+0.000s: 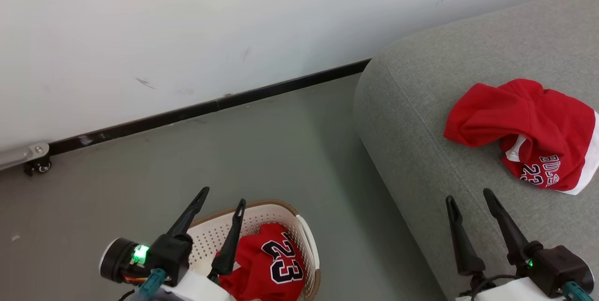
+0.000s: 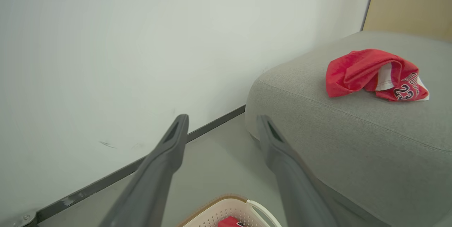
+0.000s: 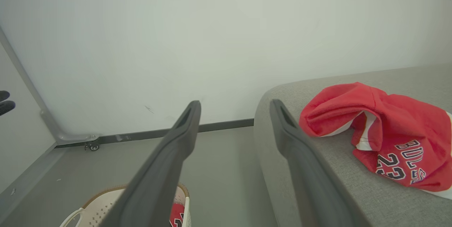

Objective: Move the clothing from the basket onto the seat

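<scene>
A cream basket (image 1: 306, 235) with a brown rim stands on the floor at the lower middle, holding red clothing (image 1: 273, 263) marked 23. Another red piece of clothing (image 1: 529, 128) lies crumpled on the light-grey seat (image 1: 421, 118) at the right, seen too in the left wrist view (image 2: 374, 75) and the right wrist view (image 3: 381, 131). My left gripper (image 1: 222, 197) hangs open above the basket's left part, nothing between its fingers. My right gripper (image 1: 469, 194) is open over the seat's front edge, short of the red piece there.
A white wall with a black baseboard (image 1: 210, 104) runs behind the grey floor (image 1: 262, 151). A small caster and metal bracket (image 1: 37, 160) sit at the far left by the wall. A tan panel (image 2: 413, 4) stands behind the seat.
</scene>
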{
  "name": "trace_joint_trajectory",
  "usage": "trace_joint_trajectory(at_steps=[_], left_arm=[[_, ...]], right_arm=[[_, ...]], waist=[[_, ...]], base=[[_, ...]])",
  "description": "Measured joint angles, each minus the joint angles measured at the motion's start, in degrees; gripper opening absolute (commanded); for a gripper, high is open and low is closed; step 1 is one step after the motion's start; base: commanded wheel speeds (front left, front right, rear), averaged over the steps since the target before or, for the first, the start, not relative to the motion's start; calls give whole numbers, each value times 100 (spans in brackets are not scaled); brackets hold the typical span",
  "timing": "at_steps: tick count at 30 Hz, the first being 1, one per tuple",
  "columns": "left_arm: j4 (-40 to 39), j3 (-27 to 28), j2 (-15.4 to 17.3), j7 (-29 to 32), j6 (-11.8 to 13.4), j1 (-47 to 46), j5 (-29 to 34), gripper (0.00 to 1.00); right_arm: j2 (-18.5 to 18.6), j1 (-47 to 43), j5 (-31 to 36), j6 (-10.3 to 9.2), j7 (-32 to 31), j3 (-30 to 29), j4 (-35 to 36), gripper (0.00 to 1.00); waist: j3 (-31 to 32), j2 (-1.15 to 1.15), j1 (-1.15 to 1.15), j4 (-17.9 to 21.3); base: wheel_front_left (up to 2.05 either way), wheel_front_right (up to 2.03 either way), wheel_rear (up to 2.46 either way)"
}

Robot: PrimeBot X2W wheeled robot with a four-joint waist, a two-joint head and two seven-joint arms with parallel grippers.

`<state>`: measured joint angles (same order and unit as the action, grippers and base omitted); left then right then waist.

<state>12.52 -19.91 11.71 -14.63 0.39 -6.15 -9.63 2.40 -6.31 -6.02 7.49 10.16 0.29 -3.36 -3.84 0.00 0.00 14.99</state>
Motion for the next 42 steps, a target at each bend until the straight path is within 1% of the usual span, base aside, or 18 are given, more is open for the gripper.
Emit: trace_joint_trajectory(at_steps=[6, 9, 17, 27, 42], left_arm=[[247, -198, 7, 58, -103, -280, 152, 100], [393, -274, -7, 94, -198, -419, 198, 100], [756, -381, -65, 211, -292, -806, 300, 100], [1258, -416, -88, 294, -299, -1207, 393, 100], [1830, -417, -107, 293, -299, -1716, 495, 100]], right_arm=[[0, 164, 54, 0, 44, -23, 94, 100], [0, 265, 54, 0, 52, -38, 131, 100], [-1, 516, 54, 0, 92, -137, 160, 100], [-1, 776, 47, 0, 160, -269, 181, 100], [-2, 1269, -23, 0, 254, -215, 229, 100]], waist=[[-205, 0, 0, 39], [-320, 0, 0, 63], [-669, 0, 0, 121], [-1165, 0, 0, 182], [-1883, 0, 0, 257]], base=[[0, 0, 0], [0, 0, 0], [0, 0, 0], [0, 0, 0], [0, 0, 0]])
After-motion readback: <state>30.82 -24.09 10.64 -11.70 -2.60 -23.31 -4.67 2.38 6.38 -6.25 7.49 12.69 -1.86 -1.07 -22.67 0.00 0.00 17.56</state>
